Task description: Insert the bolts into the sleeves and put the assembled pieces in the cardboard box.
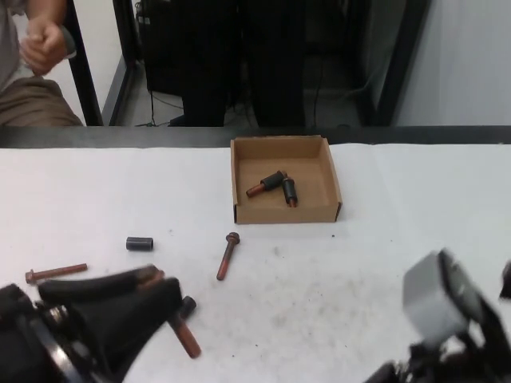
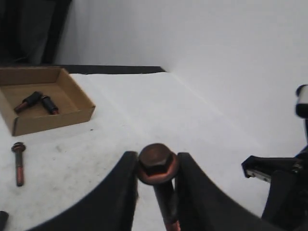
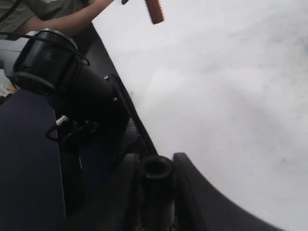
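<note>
My left gripper [image 2: 158, 158] is shut on a copper bolt [image 2: 159, 168], whose hex head sits between the black fingers. In the high view that bolt [image 1: 185, 331] sticks out of the left gripper [image 1: 164, 294] at the near left, well above the table. My right gripper [image 3: 156, 161] is shut on a black sleeve [image 3: 156, 169], its open end facing the camera. A threaded copper bolt tip [image 3: 154, 10] shows farther off. The cardboard box [image 1: 239, 171] stands mid-table with two assembled pieces [image 1: 275, 185] inside.
A loose black sleeve [image 1: 139, 243] and two loose bolts [image 1: 227, 255] [image 1: 56, 273] lie on the white table [image 1: 359, 263] in front of the box. The right arm [image 1: 447, 315] sits at the near right. The table's dark back edge [image 1: 120, 136] runs behind the box.
</note>
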